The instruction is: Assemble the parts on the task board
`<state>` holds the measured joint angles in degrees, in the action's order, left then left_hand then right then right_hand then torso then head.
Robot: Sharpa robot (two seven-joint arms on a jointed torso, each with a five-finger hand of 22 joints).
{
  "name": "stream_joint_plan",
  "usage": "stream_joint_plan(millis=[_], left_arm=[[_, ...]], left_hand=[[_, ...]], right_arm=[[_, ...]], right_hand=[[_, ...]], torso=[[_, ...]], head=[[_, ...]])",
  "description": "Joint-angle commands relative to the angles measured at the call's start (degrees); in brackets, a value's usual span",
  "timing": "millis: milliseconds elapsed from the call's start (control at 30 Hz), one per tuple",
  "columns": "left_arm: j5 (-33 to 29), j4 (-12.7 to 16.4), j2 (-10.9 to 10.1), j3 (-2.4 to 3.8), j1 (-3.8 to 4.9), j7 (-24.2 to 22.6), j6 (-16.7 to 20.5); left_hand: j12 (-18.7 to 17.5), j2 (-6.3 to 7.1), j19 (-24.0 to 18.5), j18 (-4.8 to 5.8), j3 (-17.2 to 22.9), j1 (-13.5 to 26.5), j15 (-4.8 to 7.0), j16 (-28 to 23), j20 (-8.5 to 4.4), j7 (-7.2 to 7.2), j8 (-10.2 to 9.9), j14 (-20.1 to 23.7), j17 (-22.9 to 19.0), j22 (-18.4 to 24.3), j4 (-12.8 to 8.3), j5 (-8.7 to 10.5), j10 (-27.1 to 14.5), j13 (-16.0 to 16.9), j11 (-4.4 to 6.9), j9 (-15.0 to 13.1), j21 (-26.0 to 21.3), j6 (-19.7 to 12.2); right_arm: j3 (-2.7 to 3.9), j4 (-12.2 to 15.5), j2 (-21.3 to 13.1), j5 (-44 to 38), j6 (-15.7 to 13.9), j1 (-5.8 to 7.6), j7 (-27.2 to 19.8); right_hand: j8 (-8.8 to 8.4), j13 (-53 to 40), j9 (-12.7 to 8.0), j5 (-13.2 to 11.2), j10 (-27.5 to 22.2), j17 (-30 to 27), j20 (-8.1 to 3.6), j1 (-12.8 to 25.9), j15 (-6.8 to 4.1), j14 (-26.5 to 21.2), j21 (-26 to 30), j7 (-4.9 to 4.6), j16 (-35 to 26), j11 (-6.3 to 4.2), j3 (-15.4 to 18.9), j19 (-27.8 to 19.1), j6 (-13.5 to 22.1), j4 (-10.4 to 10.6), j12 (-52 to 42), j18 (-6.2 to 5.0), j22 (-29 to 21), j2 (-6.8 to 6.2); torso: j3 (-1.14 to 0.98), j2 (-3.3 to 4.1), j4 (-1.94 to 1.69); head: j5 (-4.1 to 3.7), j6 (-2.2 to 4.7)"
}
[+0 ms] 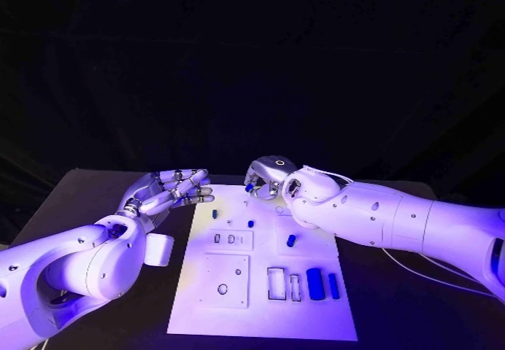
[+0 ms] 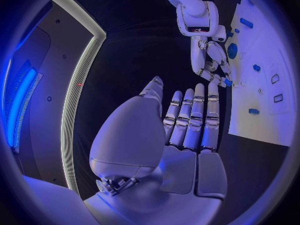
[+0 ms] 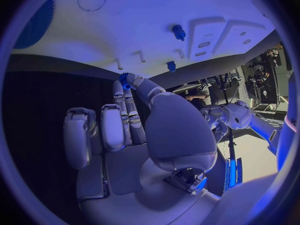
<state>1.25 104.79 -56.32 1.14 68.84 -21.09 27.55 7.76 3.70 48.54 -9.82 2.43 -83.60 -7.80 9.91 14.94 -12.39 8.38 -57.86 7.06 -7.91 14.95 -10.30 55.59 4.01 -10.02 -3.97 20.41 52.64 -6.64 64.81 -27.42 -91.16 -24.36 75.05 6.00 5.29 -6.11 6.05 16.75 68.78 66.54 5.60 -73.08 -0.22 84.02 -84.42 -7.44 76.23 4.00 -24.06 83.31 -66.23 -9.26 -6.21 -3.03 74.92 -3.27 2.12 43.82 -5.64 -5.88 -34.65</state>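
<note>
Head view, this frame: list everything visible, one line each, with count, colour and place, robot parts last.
Table: one, black, under everything.
Task board: one, white, middle of table.
Parts: several, blue, scattered over the board; exact count unclear.
Small part: one, blue, pinched in the right hand's fingertips above the board's far edge.
Left hand: one, silver, fingers straight and apart, holding nothing, beside the board's far left corner.
Right hand: one, silver, holding the small part.

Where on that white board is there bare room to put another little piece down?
The board's near strip, below the raised plate and the slots, looks bare. So does the stretch left of the raised plate. The far end is crowded: the right hand pinches a blue part there, with the left hand beside it.
</note>
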Motion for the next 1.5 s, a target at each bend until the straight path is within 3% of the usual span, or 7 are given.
stream_joint_plan(millis=[33,400,1233,1433,1500], left_arm=[[0.3,0.3,0.1,0.06,0.13,-0.2,-1.2],[0.3,0.4,-0.1,0.06,0.35,-0.1,-1.2],[0.3,0.2,-0.3,0.06,0.52,0.1,-1.4],[0.3,0.1,-0.3,0.06,0.54,0.1,-1.4],[0.3,0.1,-0.3,0.06,0.55,0.2,-1.4]], left_hand=[[-0.3,0.05,0.3,-0.77,-0.2,-0.4,-0.26,-0.3,0.14,-0.26,-0.2,-0.1,0.1,-0.1,0.1,0.29,0.1,-0.1,-0.17,0.1,0.3,0.0],[-0.3,0.03,0.3,-0.76,-0.2,-0.4,-0.28,-0.3,0.14,-0.27,-0.2,-0.1,0.1,-0.1,0.1,0.28,0.1,-0.1,-0.19,0.1,0.3,0.0],[-0.4,0.02,0.3,-0.75,-0.3,-0.4,-0.29,-0.4,0.13,-0.29,-0.3,-0.1,0.1,-0.1,0.2,0.29,0.1,-0.1,-0.21,0.1,0.3,0.0],[-0.4,0.02,0.3,-0.75,-0.3,-0.4,-0.29,-0.4,0.13,-0.29,-0.3,-0.1,0.1,-0.1,0.2,0.29,0.1,-0.1,-0.21,0.1,0.3,0.0],[-0.4,0.02,0.3,-0.75,-0.3,-0.4,-0.29,-0.4,0.13,-0.29,-0.3,-0.1,0.1,-0.1,0.2,0.29,0.1,-0.1,-0.21,0.1,0.3,0.0]], right_arm=[[-0.01,-1.3,0.8,-0.4,-0.3,-0.19,-0.1],[-0.1,-2.3,1.4,-0.5,2.3,-0.56,-0.3],[-0.15,-2.7,1.1,-1.3,3.6,-0.62,0.8],[-0.18,-3.3,1.6,-0.7,2.8,-0.62,0.4],[-0.2,-3.6,1.8,-0.5,2.9,-0.62,0.4]], right_hand=[[0.14,-0.1,0.1,0.3,0.4,0.0,0.01,-0.2,-0.36,2.1,-0.2,-0.16,0.2,-0.04,-0.5,0.1,-0.4,0.1,-0.1,0.77,5.1,-0.03],[0.08,-0.1,0.2,0.2,0.4,-0.1,0.06,0.0,-0.29,2.1,-0.2,-0.21,0.2,0.03,-0.6,0.1,-0.4,0.3,0.0,0.77,5.1,-0.23],[-0.19,0.0,0.3,-0.3,0.2,-0.7,0.14,0.6,-0.22,1.9,-0.1,-0.17,0.0,0.09,-0.6,-0.2,-0.1,0.8,0.4,0.69,4.9,-0.89],[-1.86,0.8,-0.5,-2.9,-3.1,-3.9,0.76,1.8,0.77,0.9,2.0,-1.38,-2.0,1.2,-0.7,-2.8,3.9,1.8,2.4,-0.1,1.4,-2.48],[-1.78,1.4,-1.3,-3.5,-5.6,-6.5,1.36,2.1,1.26,0.1,3.7,-1.69,-3.7,1.82,-0.4,-4.7,7.8,2.3,2.5,-0.74,-1.3,-3.55]], torso=[[0.09,0.17,-0.21],[0.19,0.07,-0.28],[0.38,0.16,-0.8],[0.45,0.16,-0.79],[0.47,0.14,-0.86]], head=[[-0.12,-0.02],[-0.03,-0.72],[-0.33,-0.42],[-0.28,-0.41],[-0.36,-0.39]])
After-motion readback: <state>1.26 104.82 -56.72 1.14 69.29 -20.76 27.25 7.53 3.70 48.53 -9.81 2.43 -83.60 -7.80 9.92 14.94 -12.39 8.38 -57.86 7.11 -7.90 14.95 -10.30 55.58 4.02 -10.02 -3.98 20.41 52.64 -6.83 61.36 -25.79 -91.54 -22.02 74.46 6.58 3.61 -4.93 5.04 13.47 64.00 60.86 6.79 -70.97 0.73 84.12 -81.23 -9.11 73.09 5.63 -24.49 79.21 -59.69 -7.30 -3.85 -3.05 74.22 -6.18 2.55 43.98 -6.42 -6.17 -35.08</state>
